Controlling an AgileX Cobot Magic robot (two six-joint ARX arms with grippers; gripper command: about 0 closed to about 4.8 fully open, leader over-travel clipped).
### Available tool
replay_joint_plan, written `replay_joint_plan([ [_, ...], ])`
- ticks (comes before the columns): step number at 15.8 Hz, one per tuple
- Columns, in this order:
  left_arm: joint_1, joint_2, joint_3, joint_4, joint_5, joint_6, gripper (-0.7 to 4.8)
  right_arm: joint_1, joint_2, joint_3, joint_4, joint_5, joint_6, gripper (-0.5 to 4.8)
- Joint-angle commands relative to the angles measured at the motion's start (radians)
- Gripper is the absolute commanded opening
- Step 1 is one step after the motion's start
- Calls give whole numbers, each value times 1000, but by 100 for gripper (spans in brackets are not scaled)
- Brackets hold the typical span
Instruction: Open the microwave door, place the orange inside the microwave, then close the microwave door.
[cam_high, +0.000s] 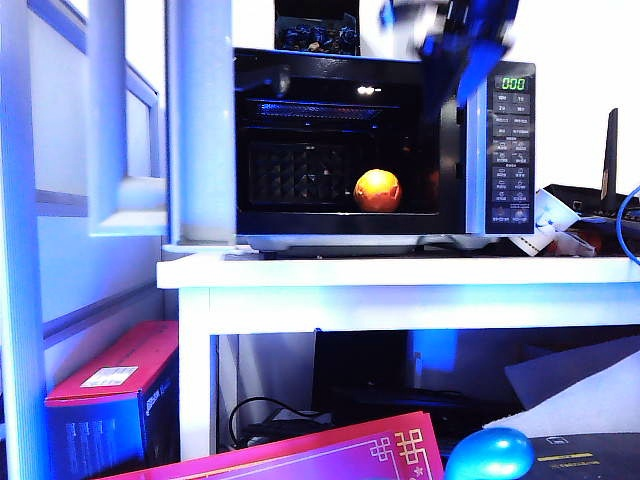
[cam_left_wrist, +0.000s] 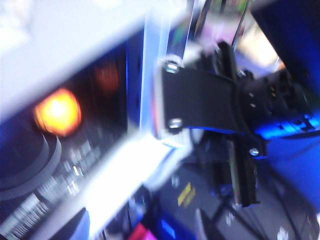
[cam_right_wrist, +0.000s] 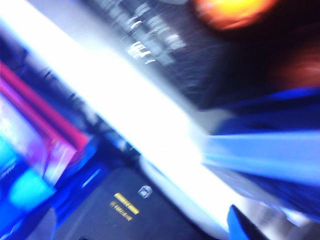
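Note:
The microwave (cam_high: 385, 140) stands on a white table with its door (cam_high: 200, 120) swung wide to the left, grey-white inner side showing. The orange (cam_high: 377, 190) sits inside on the cavity floor, touched by neither gripper; it also shows as a blurred glow, the orange (cam_left_wrist: 57, 111) and the orange (cam_right_wrist: 230, 10). My right arm (cam_high: 465, 40) is a blue-black blur above the cavity's upper right corner. My right gripper (cam_right_wrist: 142, 225) is open and empty, at the cavity's upper right corner. My left gripper (cam_left_wrist: 145, 227) is not visible in the exterior view; its blurred fingers stand apart, nothing between them.
The white table (cam_high: 400, 275) carries the microwave. Below lie a shiny blue egg-shaped object (cam_high: 490, 455), a red box (cam_high: 110, 400), a pink-red box (cam_high: 320, 455) and a black box with a yellow label (cam_high: 585, 455). White items and cables (cam_high: 560, 225) crowd the microwave's right side.

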Motion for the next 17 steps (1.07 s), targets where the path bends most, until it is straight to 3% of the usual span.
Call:
replay_joint_plan([
  [1,0,-88,6,3,-77,0,277,2,-72,7,17,14,3,142],
  [2,0,-116,6,-21,-89,3,277,2,-95,7,17,14,3,81],
  [5,0,-202,6,-150,-213,6,241,2,-164,7,14,13,3,49],
  [7,0,-223,6,-306,-275,70,118,2,-207,7,14,14,3,49],
  [10,0,-212,5,-444,-367,111,109,2,-254,7,26,10,3,49],
  [11,0,-206,5,-483,-413,125,39,2,-271,7,40,10,3,49],
  [13,0,-206,5,-493,-436,135,-6,2,-277,7,43,6,4,49],
  [17,0,-193,4,-561,-406,135,-2,2,-278,7,43,6,23,50],
])
